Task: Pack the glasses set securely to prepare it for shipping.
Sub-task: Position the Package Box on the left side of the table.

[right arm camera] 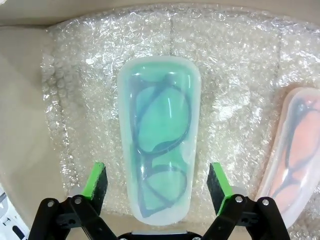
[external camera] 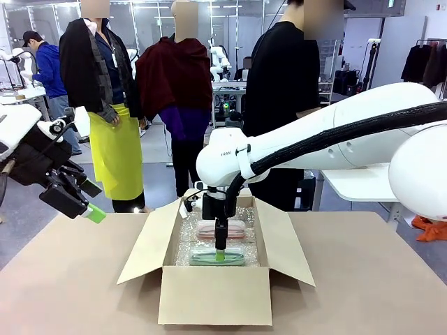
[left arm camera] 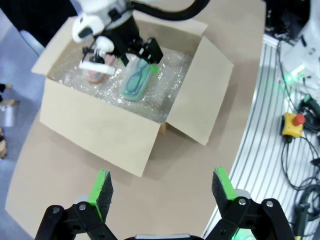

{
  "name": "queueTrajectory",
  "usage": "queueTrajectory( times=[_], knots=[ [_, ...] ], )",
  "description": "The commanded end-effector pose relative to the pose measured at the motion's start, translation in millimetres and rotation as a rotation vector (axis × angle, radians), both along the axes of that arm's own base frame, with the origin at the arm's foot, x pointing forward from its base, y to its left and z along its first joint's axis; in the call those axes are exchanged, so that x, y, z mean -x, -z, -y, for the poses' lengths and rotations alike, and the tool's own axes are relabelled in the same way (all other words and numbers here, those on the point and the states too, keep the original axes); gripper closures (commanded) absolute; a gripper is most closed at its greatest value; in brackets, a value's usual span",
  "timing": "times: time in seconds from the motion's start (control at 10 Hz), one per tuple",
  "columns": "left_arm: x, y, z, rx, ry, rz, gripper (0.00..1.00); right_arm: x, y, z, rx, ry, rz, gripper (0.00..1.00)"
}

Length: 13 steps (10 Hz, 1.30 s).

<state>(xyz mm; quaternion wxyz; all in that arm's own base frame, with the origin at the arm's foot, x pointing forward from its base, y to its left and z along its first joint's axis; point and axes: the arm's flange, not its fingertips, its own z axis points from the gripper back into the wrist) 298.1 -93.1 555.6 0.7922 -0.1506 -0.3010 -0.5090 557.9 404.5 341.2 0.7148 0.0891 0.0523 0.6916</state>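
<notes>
Glasses set (external camera: 237, 229): the mint green case (right arm camera: 159, 137) and pink case (right arm camera: 295, 150) lie side by side on bubble wrap (right arm camera: 240, 75) inside the open cardboard box (external camera: 213, 296). The right tool (right arm camera: 156, 175), spread wide, straddles the mint green case without clamping it. The left tool (left arm camera: 161, 180), equally wide and empty, hangs over the counter (external camera: 363, 293) near the box.

One glasses case (right arm camera: 160, 140) lies on bubble wrap (right arm camera: 240, 75) in the box (external camera: 213, 293), under the right pincer (right arm camera: 156, 172); the other case (right arm camera: 295, 150) lies beside it.

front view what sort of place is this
Likely a robotics lab set up for packing trials: the white right arm over a cardboard box on a table, and an emergency stop button beside it.
</notes>
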Motion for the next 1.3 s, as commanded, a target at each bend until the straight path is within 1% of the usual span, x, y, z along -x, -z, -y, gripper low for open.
queueTrajectory(
  times=[0.0,0.1,0.2,0.3,0.4,0.5,0.6,0.7,0.9,1.0,1.1,1.2],
  knots=[
    [-23.3,-2.1,-17.6,0.149,-0.105,-0.151,0.0,14.2,-34.1,27.0,-0.031,-0.016,0.025,0.0],
    [-38.9,6.7,-29.0,0.226,-0.16,-0.221,0.0,22.8,-51.7,42.2,-0.076,-0.01,0.044,0.0],
    [-57.2,22.0,-41.8,0.286,-0.243,-0.276,0.0,32.8,-66.9,58.8,-0.137,-0.015,0.053,0.0],
    [-76.5,40.4,-53.8,0.335,-0.328,-0.313,0.0,43.9,-82.3,77.4,-0.155,-0.001,0.098,0.0],
    [-92.8,56.7,-65.5,0.384,-0.405,-0.362,0.0,53.2,-94.5,93.7,-0.169,0.0,0.123,0.0],
    [-107.2,72.7,-76.5,0.421,-0.502,-0.383,0.0,62.8,-107.5,110.4,-0.197,0.006,0.156,0.0],
    [-120.2,90.8,-85.6,0.47,-0.54,-0.451,0.0,74.2,-117.5,125.8,-0.218,0.017,0.189,0.0],
    [-134.4,111.0,-94.4,0.512,-0.571,-0.546,0.0,85.0,-125.3,141.9,-0.243,0.026,0.218,0.0],
    [-148.5,130.8,-99.4,0.539,-0.577,-0.632,0.0,106.3,-137.0,162.2,-0.252,0.049,0.28,0.0],
    [-151.9,137.1,-99.7,0.515,-0.578,-0.636,0.0,117.4,-143.4,169.3,-0.251,0.049,0.308,0.0],
    [-156.1,144.7,-100.0,0.532,-0.607,-0.68,0.0,129.1,-150.6,180.8,-0.231,0.077,0.349,0.0],
    [-160.7,152.9,-99.4,0.592,-0.663,-0.751,0.0,141.1,-158.2,193.6,-0.258,0.101,0.38,0.0]
  ],
)
